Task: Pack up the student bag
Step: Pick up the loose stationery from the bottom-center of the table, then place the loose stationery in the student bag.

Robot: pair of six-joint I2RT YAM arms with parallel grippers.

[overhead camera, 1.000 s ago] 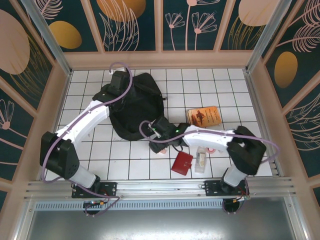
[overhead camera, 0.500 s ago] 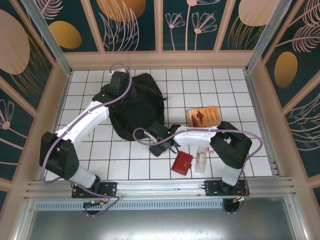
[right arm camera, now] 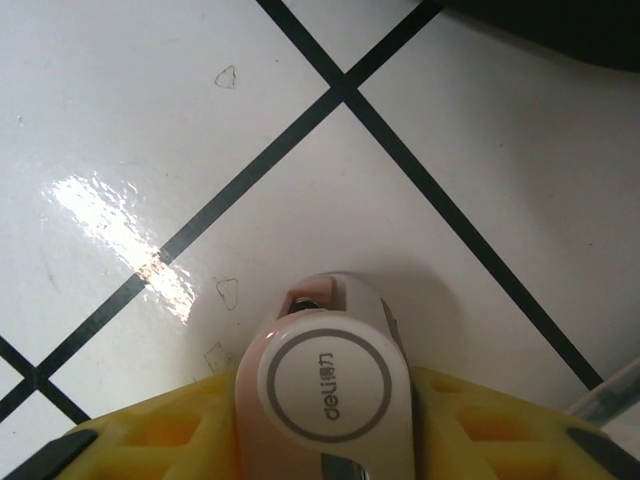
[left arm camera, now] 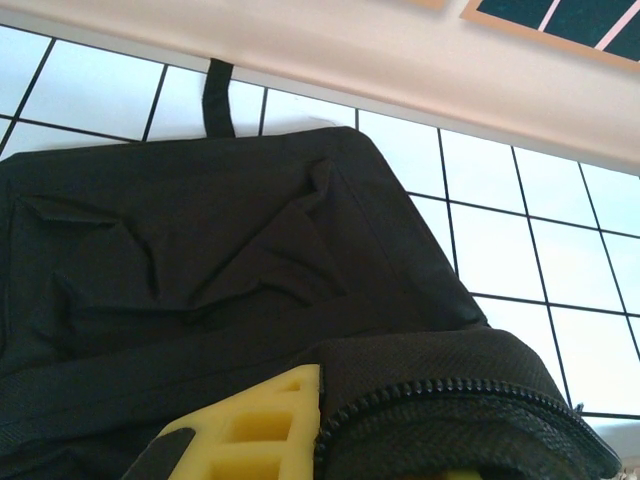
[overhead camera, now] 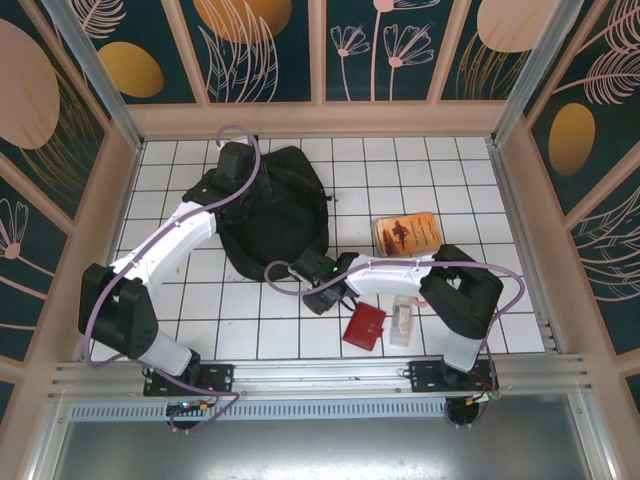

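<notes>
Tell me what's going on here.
The left fingers are shut on the zippered edge of the student bag. The right fingers flank a small pink-white Deli item on the tiles beside the bag; whether they grip it yet is unclear. A red item and a book lie nearby, unpacked.

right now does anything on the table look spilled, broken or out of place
Nothing spilled or damaged. The student bag lies slumped and creased, and the orange book, red item and clear case sit askew to the tile lines, loose outside it.
</notes>
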